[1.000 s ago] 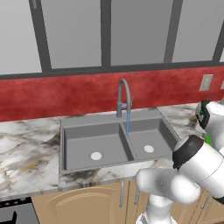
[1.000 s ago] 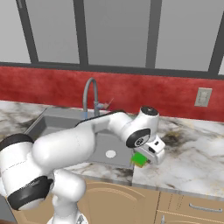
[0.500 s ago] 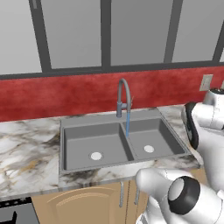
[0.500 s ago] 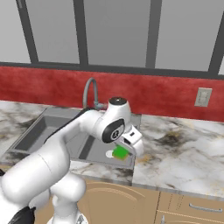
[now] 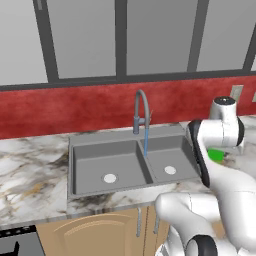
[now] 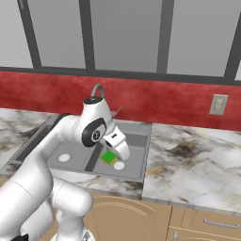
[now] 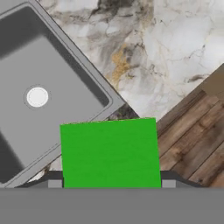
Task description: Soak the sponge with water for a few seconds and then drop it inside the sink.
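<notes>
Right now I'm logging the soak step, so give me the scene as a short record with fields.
sponge: green, held between the gripper fingers, above the sink's front right corner
gripper: shut on the sponge
water: thin blue stream running from the faucet
sink: grey, two basins, a pale drain in each
soaking: not yet, sponge apart from the stream

Arm swung left; pincer (image 6: 111, 157) carried sponge (image 6: 109, 157) from counter side to over sink (image 6: 136, 167) front right corner
</notes>
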Motion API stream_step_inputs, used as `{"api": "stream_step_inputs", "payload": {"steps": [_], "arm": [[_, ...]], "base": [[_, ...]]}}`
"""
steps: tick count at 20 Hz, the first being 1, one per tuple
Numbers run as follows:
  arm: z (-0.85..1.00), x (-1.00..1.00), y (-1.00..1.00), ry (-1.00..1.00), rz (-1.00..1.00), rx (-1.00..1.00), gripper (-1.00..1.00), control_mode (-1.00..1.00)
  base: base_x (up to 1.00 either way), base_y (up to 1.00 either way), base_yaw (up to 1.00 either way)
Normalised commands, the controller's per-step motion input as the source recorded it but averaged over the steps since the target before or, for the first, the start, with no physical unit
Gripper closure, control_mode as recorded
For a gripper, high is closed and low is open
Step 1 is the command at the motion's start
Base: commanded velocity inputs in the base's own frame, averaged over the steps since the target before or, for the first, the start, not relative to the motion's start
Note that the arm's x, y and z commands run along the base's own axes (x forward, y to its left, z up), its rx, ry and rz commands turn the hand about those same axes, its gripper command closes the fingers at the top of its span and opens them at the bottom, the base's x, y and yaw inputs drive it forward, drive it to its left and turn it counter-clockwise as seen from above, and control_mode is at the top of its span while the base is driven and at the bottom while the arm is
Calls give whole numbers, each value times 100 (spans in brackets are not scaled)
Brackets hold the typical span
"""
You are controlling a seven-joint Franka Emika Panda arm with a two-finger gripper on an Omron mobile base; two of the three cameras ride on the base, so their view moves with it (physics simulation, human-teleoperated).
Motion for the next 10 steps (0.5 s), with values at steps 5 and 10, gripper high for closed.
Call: {"api": "stream_step_inputs", "payload": {"steps": [5,10], "arm": [[12,0,31,0,-9,-4,100,-100],[20,0,29,0,-7,-4,100,-100]], "base": [[0,0,0],[0,0,0]]}}
